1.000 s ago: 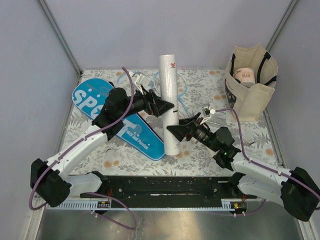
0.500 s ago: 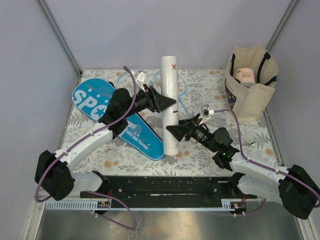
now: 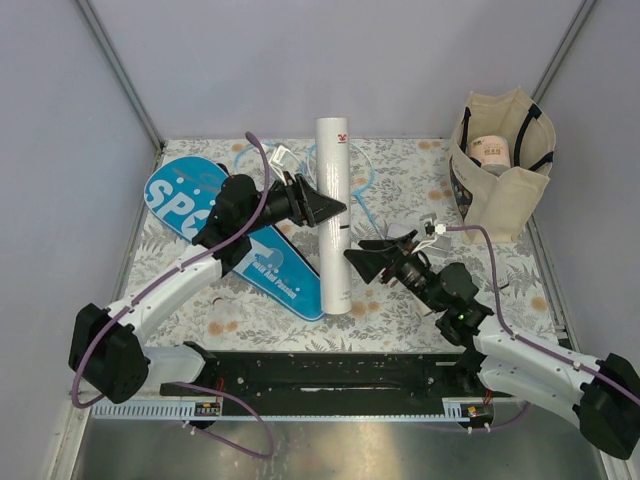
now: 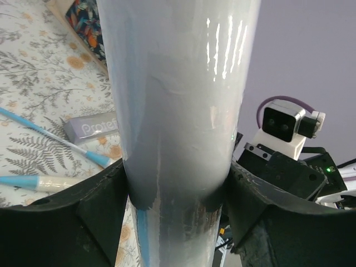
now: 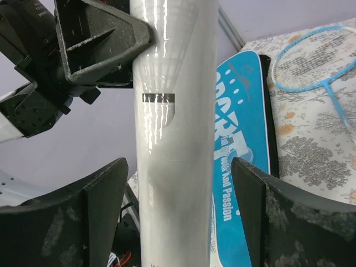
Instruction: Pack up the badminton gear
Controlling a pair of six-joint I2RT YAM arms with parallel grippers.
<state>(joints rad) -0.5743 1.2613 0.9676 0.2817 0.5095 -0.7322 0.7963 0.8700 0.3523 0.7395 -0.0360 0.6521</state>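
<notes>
The white tube (image 3: 333, 215) stands tilted over the table, held off the surface. My left gripper (image 3: 337, 208) is shut on its middle, and in the left wrist view both fingers (image 4: 100, 206) press the tube (image 4: 175, 100). My right gripper (image 3: 352, 258) is open around the tube's lower part; in the right wrist view (image 5: 175, 183) there are gaps on both sides of the tube (image 5: 175, 111). The blue "SPORT" cover (image 3: 240, 240) lies flat on the left. Two light-blue rackets (image 3: 365, 180) lie behind the tube. No shuttlecock shows.
The beige tote (image 3: 500, 170) with black handles stands at the back right with a roll inside. A small grey box (image 4: 92, 127) lies on the floral cloth next to the racket shafts (image 4: 55, 142). The black rail (image 3: 320, 375) runs along the near edge.
My right gripper has drawn back a little to the right. The tube has shifted slightly left in my left gripper's hold.
</notes>
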